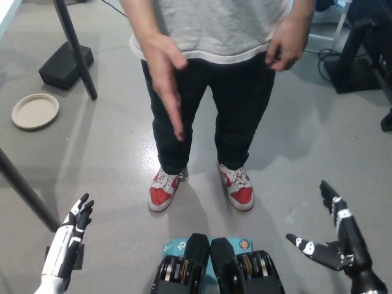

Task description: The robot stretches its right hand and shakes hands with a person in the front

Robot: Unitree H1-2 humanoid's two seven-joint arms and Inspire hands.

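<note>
A person (211, 73) in a grey shirt, black trousers and red-and-white shoes stands right in front of me. One of the person's hands (166, 86) is held out flat toward me, fingers pointing down and forward. The person's other hand (285, 44) hangs loosely curled at the side. My black right hand (334, 236) is low at the bottom right, open with fingers spread, well below and to the right of the offered hand. My white left hand (75, 223) rests at the lower left, fingers extended and holding nothing.
A round beige plate (35, 111) lies on the grey floor at the left. A black pole (76, 49) with a black base block (64, 64) stands at the upper left. Another dark pole (24, 190) crosses the left edge. Dark equipment (361, 55) sits at the upper right.
</note>
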